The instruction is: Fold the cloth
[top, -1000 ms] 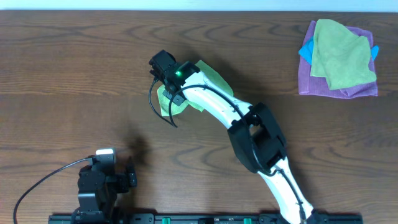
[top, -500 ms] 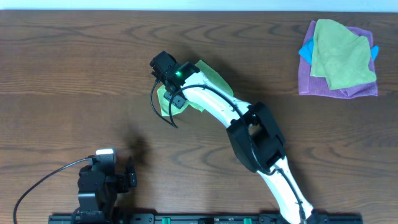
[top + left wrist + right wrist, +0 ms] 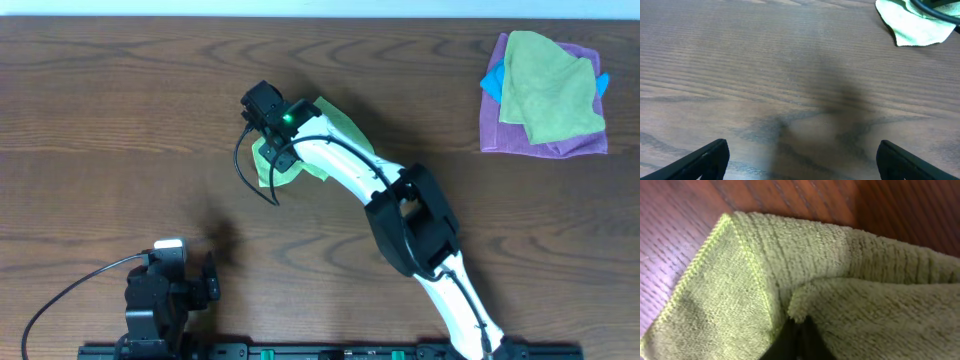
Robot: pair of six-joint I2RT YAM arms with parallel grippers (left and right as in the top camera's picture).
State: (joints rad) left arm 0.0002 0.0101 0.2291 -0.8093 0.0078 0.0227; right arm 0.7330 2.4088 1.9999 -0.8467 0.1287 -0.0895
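Right pincer (image 3: 798, 339) closed on a fold of the cloth (image 3: 730, 290), cloth at centre of the surface (image 3: 120, 110), left pincer (image 3: 802, 156) wide open at near left, well apart

Wooden table (image 3: 120, 120): lime cloth (image 3: 345, 122) centre, purple cloth (image 3: 492, 135) far-right corner.

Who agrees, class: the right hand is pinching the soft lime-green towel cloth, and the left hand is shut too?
The right hand does pinch the soft lime-green towel cloth, but the left hand is open; the left wrist view shows its fingers wide apart.
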